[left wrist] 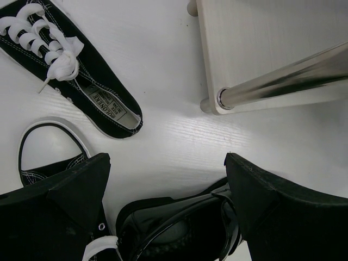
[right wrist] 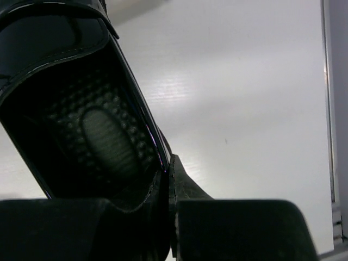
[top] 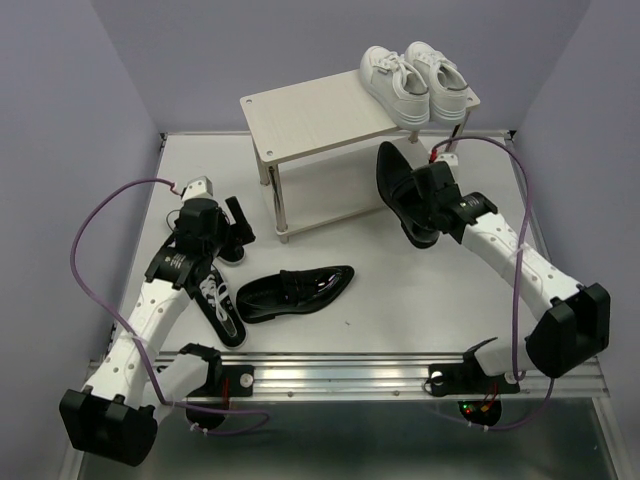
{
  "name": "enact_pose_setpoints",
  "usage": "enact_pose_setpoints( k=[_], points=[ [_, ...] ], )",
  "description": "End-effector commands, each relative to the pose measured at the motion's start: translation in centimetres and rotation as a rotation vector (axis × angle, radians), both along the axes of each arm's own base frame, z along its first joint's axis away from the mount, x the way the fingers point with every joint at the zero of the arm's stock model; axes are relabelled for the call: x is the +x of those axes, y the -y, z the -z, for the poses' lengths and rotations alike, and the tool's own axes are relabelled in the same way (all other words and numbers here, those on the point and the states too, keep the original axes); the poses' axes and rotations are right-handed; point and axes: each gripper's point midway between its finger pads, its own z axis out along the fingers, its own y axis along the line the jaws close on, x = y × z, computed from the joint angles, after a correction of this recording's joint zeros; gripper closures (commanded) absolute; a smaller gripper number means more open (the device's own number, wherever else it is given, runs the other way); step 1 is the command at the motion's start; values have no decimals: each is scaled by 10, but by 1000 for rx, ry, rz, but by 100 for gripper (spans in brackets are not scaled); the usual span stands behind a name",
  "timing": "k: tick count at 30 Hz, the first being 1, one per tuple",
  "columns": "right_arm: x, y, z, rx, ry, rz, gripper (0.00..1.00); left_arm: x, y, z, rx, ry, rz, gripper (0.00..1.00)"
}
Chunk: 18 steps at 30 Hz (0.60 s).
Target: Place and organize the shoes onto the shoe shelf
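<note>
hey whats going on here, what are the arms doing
The right gripper is shut on a glossy black leather loafer, holding it up beside the right end of the small two-tier pale wood shoe shelf. A pair of white lace-up sneakers already sits on the top board. The left gripper hangs open by two small black canvas sneakers on the white table. The other loafer lies there too, not yet shelved.
</note>
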Motion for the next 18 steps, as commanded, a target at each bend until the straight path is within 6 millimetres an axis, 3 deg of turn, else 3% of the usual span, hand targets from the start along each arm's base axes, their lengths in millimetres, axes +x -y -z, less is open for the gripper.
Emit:
enact_pose_setpoints(
  k=[1, 10, 18],
  points=[
    [65, -19, -76, 83, 303, -43, 99, 2, -3, -19, -1, 64, -14, 1],
    [121, -12, -84, 13, 381, -34, 99, 1, -6, -12, 8, 49, -25, 1],
    [134, 2, -72, 9, 410, -14, 99, 1, -8, -11, 19, 44, -34, 1]
  ],
)
